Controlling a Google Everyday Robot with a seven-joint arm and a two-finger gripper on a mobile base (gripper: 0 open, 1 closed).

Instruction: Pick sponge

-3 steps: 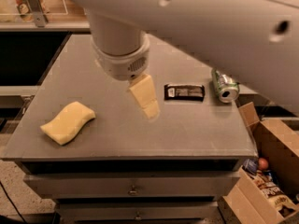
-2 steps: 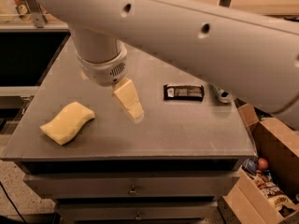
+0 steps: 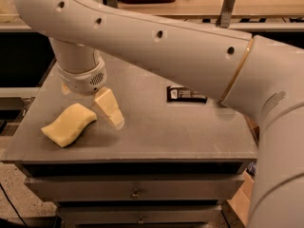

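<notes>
The sponge (image 3: 70,124), a pale yellow foam block with wavy sides, lies flat near the front left corner of the grey table (image 3: 161,132). My gripper (image 3: 92,103) hangs from the white wrist just above and behind the sponge's right end. It is open. One pale finger pad (image 3: 108,108) shows right of the sponge, close to it, and only a sliver of the other shows left of the wrist. Nothing is held between them.
A black snack bar packet (image 3: 186,94) lies on the table's middle right. My big white arm (image 3: 190,56) spans the back and right of the view and hides that side. Drawers (image 3: 135,191) sit under the tabletop. A counter runs behind.
The gripper has moved left and down across the table, from near the middle to right beside the sponge. The sponge has not moved. The arm now hides the can at the right.
</notes>
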